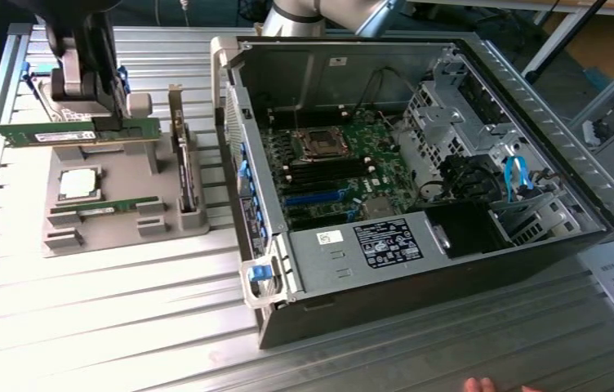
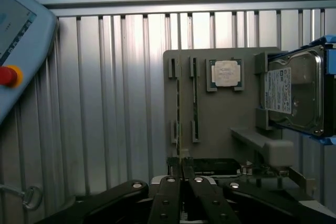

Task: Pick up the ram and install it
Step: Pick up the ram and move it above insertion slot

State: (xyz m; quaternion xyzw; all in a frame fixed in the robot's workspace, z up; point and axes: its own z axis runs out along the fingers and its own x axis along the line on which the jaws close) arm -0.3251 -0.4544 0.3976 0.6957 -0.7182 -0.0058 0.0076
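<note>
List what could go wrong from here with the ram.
The tool is shut on the ram; the long, thin stick may twist or slip in transit. The upright expansion card and the case wall stand between it and the motherboard; the ram may clip them. A person's fingertips lie near the case; contact is possible.
</note>
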